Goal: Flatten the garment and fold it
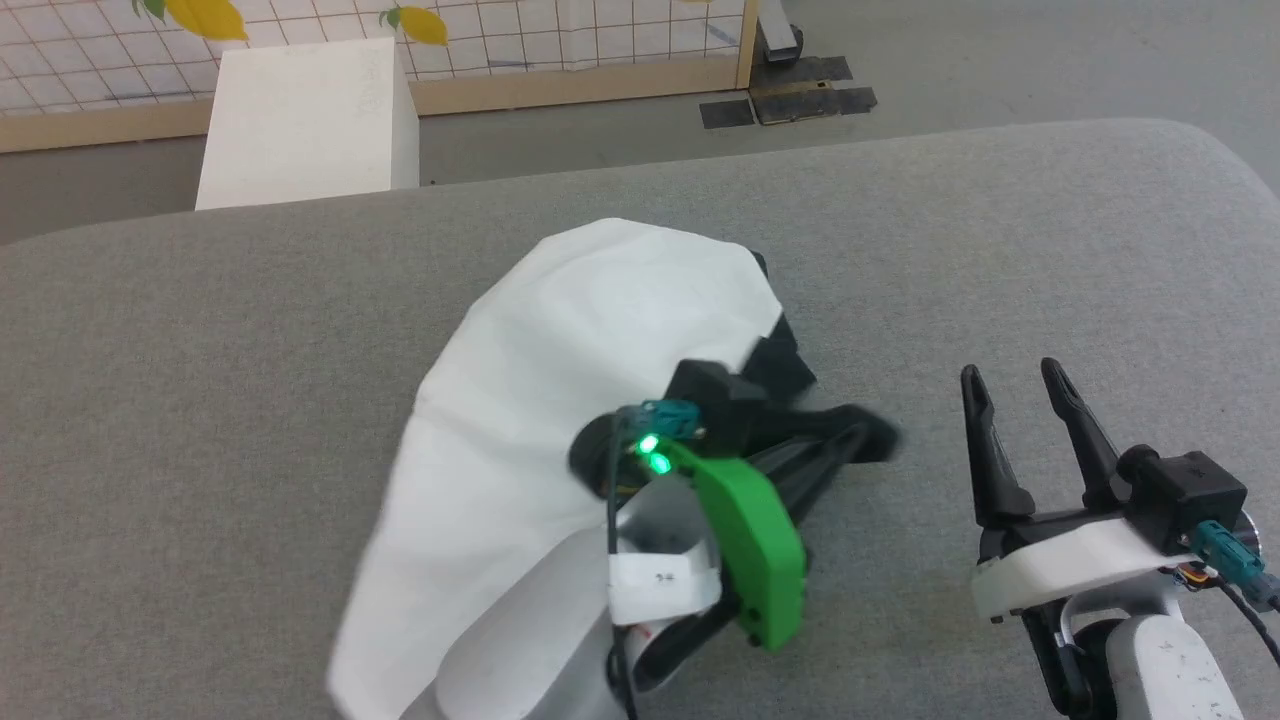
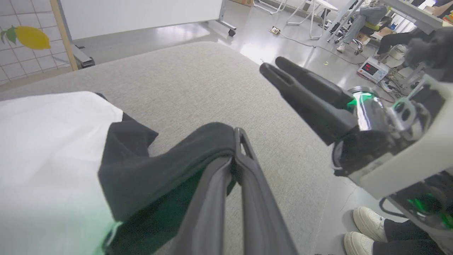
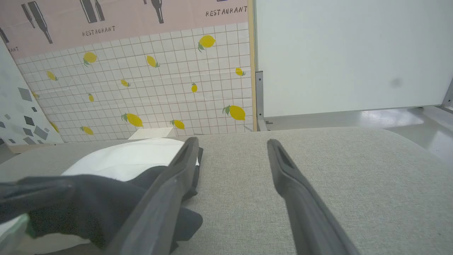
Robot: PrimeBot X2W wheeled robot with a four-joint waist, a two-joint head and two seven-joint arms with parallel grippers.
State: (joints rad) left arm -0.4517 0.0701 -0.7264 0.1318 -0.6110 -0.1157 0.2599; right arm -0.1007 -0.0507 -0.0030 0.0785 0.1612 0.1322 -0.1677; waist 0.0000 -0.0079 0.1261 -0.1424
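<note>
The garment [image 1: 570,370] lies bunched in the middle of the grey table [image 1: 200,350], a white body with a black sleeve [image 2: 141,166] drawn out to its right. My left gripper [image 1: 868,437] points right, shut on that sleeve. In the left wrist view the black cloth is pinched between the closed fingers of the left gripper [image 2: 233,157]. My right gripper [image 1: 1020,385] stands open at the lower right, apart from the cloth. From its own wrist, the right gripper [image 3: 231,143] has bare table between its fingers, with the garment [image 3: 131,159] to the left.
A white box [image 1: 305,120] stands on the floor beyond the table's far edge, before a tiled lemon-print screen [image 3: 159,88]. A person's white shoes [image 2: 368,226] are on the floor beside the table. Bare table stretches to the left and far right.
</note>
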